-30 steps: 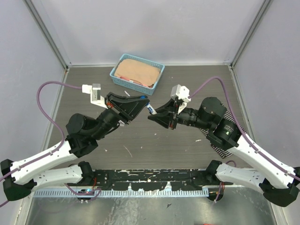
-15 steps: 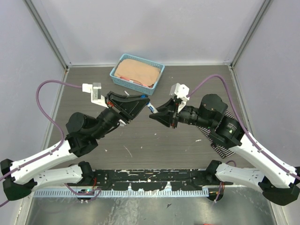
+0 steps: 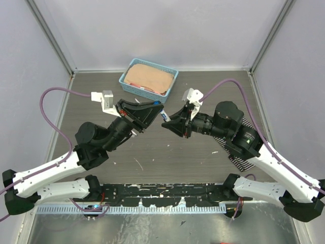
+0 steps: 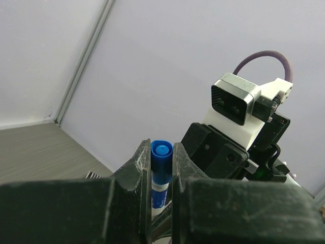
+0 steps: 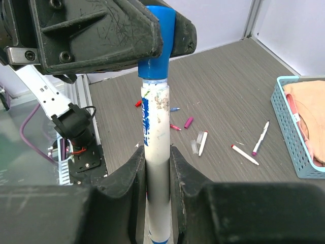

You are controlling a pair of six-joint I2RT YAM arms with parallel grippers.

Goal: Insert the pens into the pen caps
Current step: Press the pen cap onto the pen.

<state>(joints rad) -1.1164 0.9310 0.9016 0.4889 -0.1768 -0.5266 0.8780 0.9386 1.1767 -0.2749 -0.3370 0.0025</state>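
My left gripper [image 3: 155, 109] is shut on a blue pen cap [image 4: 161, 158], which shows end-on between its fingers [image 4: 142, 162]. My right gripper [image 3: 169, 122] is shut on a white pen barrel [image 5: 156, 147] with blue print. In the right wrist view the blue cap [image 5: 157, 53] sits over the pen's tip, held by the left gripper [image 5: 109, 30]. The two grippers meet above the table's middle, with the pen [image 3: 163, 116] between them. Loose on the table lie a red-tipped pen [image 5: 245, 155], a magenta-tipped pen [image 5: 261, 138], another white pen [image 5: 202, 144], a magenta cap [image 5: 188, 122] and a blue cap [image 5: 174, 109].
A blue basket [image 3: 129, 72] holding a tan cloth stands at the back centre; it also shows in the right wrist view [image 5: 292, 137]. A striped cloth [image 3: 242, 158] lies under the right arm. A small white pen [image 3: 137, 101] lies in front of the basket.
Both grippers have shifted slightly toward the back of the table, still joined at the pen and cap. Both grips are unchanged.
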